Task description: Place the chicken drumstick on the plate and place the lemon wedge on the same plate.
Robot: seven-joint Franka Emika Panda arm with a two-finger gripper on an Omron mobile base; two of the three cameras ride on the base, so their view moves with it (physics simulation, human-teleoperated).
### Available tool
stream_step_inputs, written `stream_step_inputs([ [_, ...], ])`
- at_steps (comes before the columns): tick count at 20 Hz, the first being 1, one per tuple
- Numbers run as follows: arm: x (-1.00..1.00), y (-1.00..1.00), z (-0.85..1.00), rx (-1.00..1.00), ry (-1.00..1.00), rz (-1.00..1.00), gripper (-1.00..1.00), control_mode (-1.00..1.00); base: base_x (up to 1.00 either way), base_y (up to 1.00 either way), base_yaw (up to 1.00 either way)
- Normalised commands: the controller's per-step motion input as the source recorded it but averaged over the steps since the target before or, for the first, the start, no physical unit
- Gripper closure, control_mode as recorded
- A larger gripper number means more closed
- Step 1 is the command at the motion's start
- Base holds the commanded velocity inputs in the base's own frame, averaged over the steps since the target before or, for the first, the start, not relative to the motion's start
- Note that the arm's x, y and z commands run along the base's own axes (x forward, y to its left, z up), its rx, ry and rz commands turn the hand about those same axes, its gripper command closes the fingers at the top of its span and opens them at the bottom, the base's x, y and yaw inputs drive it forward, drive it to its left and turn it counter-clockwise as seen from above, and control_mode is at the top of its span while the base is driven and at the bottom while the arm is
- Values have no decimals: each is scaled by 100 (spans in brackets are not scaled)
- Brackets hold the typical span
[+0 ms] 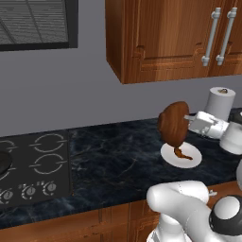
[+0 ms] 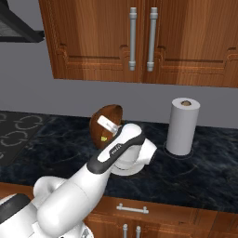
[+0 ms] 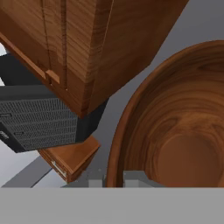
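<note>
One dark marbled table (image 1: 113, 160) runs along the grey wall, with wooden cabinets (image 2: 139, 37) hung above it; from the right side I count two long metal handles (image 2: 142, 39) side by side on the doors. At the left end sits one black cooktop (image 1: 33, 165) with three knobs (image 1: 28, 191) along its front edge that I can count, and a range hood (image 1: 38, 23) hangs over it. I see no brand, label or readable writing on anything but the white arm, which bears a small dark brand mark.

One white paper towel roll (image 2: 183, 126) stands upright on the table to the right. One round brown wooden bowl (image 1: 173, 124) is lifted off the table and tipped on edge, held up by the arm's pincer (image 2: 108, 126), whose fingers close on its rim; in the hand camera the rim runs down to the finger tips and the bowl's hollow fills the right side. Just below the bowl lies one flat white plate (image 1: 189, 160) on the table. One chicken drumstick (image 1: 181, 153), orange-brown, rests on that plate, close under the bowl's lower edge. One tiny yellow-green lemon wedge (image 2: 103, 137) shows against the inside of the tilted bowl, near its lower part, beside the wrist; whether it touches the wood I cannot tell.
</note>
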Motion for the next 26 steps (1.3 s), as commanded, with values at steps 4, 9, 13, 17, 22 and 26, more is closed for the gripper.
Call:
stream_step_inputs([
  [4,0,-6,-9,5,0,0,100,-100,0,0,0],
  [9,0,0,-12,10,0,0,100,-100,0,0,0],
  [13,0,-3,-19,7,-2,0,100,-100,0,0,0],
  [17,0,-3,-19,3,-5,0,100,-100,0,0,0],
  [22,5,-6,-11,2,-5,0,100,-100,0,0,0],
  [26,12,-8,-20,1,-6,0,100,-100,0,0,0],
])
